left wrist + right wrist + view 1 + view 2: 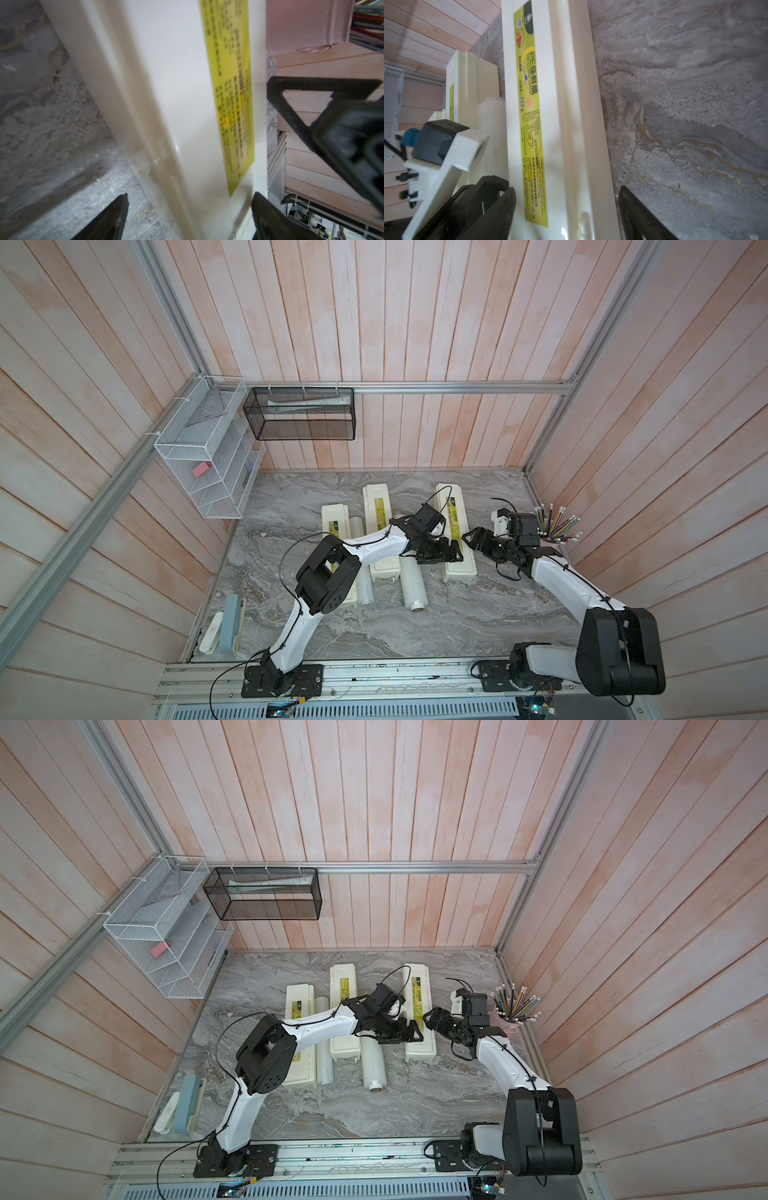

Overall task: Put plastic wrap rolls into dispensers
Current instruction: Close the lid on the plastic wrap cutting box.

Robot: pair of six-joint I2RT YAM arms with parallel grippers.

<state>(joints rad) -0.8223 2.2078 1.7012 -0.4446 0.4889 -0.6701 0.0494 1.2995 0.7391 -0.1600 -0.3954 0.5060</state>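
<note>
Three cream dispensers lie side by side on the marble top, shown in both top views: left (334, 516), middle (377, 506), right (457, 568). One plastic wrap roll (365, 591) lies between the left and middle boxes, another (413, 589) between the middle and right ones. Both grippers are at the right dispenser (419, 1048), whose labelled lid faces up. My left gripper (455, 551) (191, 199) straddles it from its left side, open. From the other side my right gripper (469, 539) (568, 195) straddles the same box (560, 124), open, and the two nearly meet.
A pink cup of pencils (555, 531) stands close behind my right wrist by the right wall. White (208, 456) and black (299, 414) mesh baskets hang on the walls. A blue and white stapler-like pair (228, 624) lies at the front left.
</note>
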